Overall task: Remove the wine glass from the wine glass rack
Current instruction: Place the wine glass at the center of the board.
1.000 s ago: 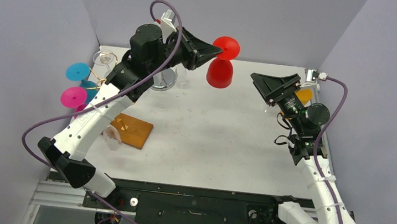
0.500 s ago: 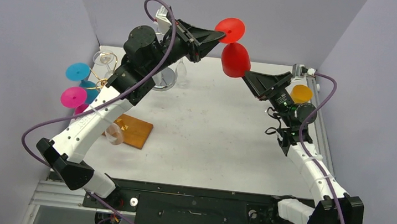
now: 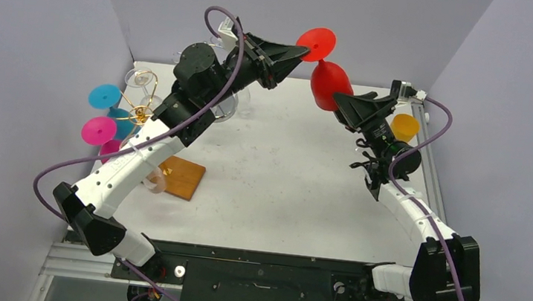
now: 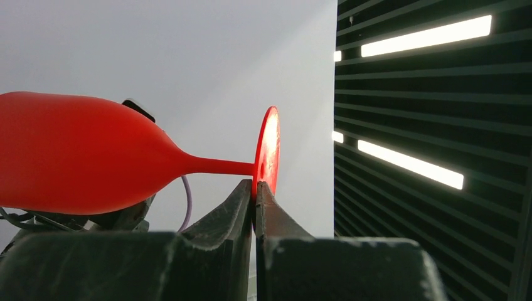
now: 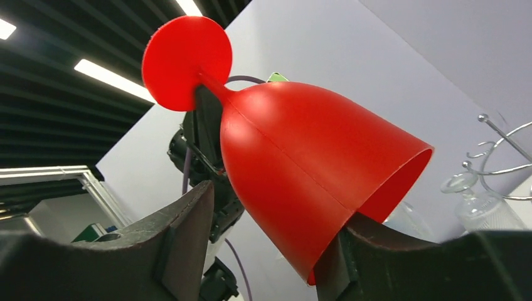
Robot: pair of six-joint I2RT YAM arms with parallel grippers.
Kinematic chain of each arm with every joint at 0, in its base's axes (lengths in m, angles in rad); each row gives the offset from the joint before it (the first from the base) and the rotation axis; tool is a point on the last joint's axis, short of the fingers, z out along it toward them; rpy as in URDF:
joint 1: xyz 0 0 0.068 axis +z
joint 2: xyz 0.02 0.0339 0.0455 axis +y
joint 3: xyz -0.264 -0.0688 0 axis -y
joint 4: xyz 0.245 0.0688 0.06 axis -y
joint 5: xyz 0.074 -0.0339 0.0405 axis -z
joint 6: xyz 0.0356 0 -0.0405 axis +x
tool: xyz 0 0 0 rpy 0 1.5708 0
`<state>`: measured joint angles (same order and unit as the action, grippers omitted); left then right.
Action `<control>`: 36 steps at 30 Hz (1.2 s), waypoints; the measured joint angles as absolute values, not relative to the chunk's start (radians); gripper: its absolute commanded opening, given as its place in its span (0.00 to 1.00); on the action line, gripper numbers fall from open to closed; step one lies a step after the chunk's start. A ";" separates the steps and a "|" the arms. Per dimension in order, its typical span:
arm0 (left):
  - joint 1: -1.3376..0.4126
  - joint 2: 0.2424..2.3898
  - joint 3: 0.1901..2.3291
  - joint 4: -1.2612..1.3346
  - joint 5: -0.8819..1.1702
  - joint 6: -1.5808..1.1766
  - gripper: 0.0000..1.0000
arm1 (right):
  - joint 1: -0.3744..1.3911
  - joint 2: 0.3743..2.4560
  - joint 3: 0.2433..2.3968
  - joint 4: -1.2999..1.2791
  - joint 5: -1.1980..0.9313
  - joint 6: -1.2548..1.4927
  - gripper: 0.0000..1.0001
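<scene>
red wine glass (image 3: 328,84) held up in mid-air, tipped over, well clear of the rack (image 3: 138,112)
Its foot (image 3: 316,44) is pinched at the rim by the fully closed left gripper (image 4: 254,186), above the far side of the table (image 3: 282,189). The bowl is straddled by the half-open right gripper (image 5: 273,207); one finger is touching it, but a real clamp can't be told.

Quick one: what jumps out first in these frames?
A red wine glass is held high at back centre, with the left gripper pinching its foot's edge and the right gripper straddling its bowl. At the left edge, a wire rack carries a blue glass and a pink glass.
</scene>
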<state>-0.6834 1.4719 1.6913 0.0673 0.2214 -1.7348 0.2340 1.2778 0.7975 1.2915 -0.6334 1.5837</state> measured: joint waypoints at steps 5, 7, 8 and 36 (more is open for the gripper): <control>-0.679 1.468 1.684 0.099 0.231 -1.771 0.00 | 0.244 1.283 0.798 1.350 -0.625 1.615 0.24; -0.679 1.466 1.684 0.114 0.231 -1.781 0.00 | 0.251 1.283 0.801 1.369 -0.624 1.625 0.11; -0.677 1.465 1.683 0.118 0.227 -1.787 0.04 | 0.253 1.283 0.804 1.392 -0.624 1.634 0.07; -0.666 1.245 1.583 -0.388 0.024 -1.046 0.96 | 0.249 1.027 1.361 -0.376 -0.253 0.819 0.00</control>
<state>-0.6662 1.2453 1.5826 -0.3882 0.0238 -1.0462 0.2485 1.0271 1.3605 -0.3756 -0.2535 0.8188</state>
